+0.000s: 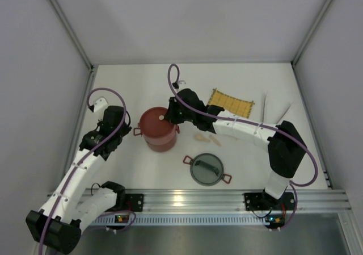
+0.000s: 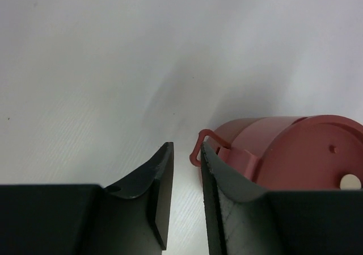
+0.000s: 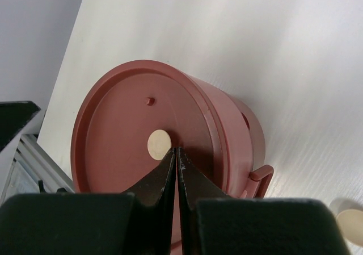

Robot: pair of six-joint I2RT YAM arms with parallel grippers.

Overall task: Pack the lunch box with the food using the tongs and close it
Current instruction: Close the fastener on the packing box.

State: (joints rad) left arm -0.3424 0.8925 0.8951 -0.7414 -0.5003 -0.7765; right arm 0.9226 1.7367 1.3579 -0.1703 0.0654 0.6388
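Colours fyi: lunch box (image 3: 130, 124) dark red all over, incl top + side handle. One round cream dot (image 3: 159, 143) on top. Table (image 1: 244, 158) plain white, faint fine grain up close. Left pincer (image 2: 186, 153) and right pincer (image 3: 176, 153) both black. Arms (image 1: 238, 127) white w/ black joints, cables (image 1: 102, 89) purple. Loose lid (image 1: 206, 170) grey, darker grey handle, red side tabs. Mat (image 1: 229, 103) yellow w/ darker grid weave. Tongs (image 1: 264, 106) pale silver-white. Spoons (image 1: 203, 136) cream. Rail (image 1: 187, 198) bare silver. Walls (image 1: 187, 16) lt grey.
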